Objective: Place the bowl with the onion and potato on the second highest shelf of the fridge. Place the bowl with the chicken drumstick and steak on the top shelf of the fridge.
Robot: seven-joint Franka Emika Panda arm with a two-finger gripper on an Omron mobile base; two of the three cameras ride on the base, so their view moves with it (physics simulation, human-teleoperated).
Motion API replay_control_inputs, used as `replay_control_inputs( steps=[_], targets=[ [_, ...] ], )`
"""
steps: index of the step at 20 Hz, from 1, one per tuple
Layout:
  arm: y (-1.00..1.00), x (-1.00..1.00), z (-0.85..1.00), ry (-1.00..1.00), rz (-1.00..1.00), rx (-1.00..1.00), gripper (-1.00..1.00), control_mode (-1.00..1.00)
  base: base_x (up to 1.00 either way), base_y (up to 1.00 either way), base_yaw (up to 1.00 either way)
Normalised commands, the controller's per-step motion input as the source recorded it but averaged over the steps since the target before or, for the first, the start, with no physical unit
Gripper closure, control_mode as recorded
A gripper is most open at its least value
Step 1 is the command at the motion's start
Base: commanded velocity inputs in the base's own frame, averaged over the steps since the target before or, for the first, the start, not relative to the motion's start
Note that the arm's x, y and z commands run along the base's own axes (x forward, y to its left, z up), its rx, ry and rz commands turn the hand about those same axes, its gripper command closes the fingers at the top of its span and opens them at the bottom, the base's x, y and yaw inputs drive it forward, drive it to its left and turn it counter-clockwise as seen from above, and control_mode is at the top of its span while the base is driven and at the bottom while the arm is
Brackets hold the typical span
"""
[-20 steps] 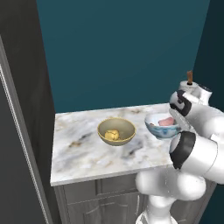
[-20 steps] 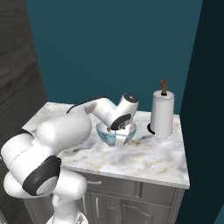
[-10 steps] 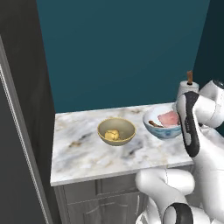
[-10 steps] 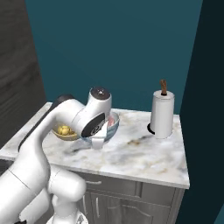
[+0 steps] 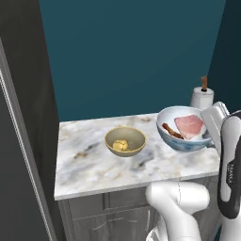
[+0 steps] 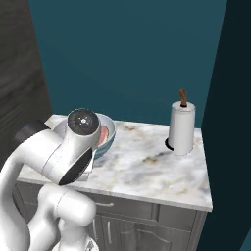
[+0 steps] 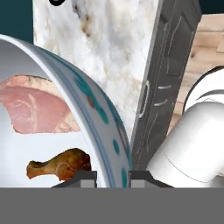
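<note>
Jaws clamped on rim of white-and-blue patterned bowl point(image 5: 181, 136) with pink steak point(image 5: 189, 125), brown drumstick point(image 5: 172, 132), lifted off marble worktop point(image 5: 84, 164). Tan bowl point(image 5: 124, 141) at its 9 o'clock untouched; neither shelved yet.

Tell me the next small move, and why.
Probably carry the patterned bowl left toward the dark fridge side. The gripper is shut on its rim, the steak and drumstick sit inside, and it appears lifted off the counter.

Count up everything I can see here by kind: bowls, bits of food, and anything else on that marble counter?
Bowls: 2, a tan bowl and a patterned bowl
Meat: 2, steak, drumstick
Yellow vegetable lumps: 1 cluster, pieces too blurred to separate
Paper towel roll: 1
Total: 6
</note>
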Motion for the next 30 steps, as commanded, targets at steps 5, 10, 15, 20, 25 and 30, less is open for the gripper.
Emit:
replay_control_inputs(
  steps=[5,10,15,20,25,30],
  targets=[
    [-0.05,-0.18,0.05,-0.05,0.00,0.07,1.00,-1.00,0.00,0.00,0.00],
    [0.00,-0.25,0.00,0.00,0.00,0.00,1.00,1.00,-0.15,0.00,0.00],
    [0.00,0.00,0.00,0.00,0.00,0.00,1.00,1.00,-0.87,0.00,0.01],
    [0.00,0.00,0.00,0.00,0.00,0.00,1.00,1.00,-0.85,0.09,0.07],
    [0.00,0.00,0.00,0.00,0.00,0.00,1.00,1.00,-0.66,0.17,0.11],
    [0.00,0.00,0.00,0.00,0.00,0.00,1.00,1.00,-0.91,0.33,0.28]
  ],
)
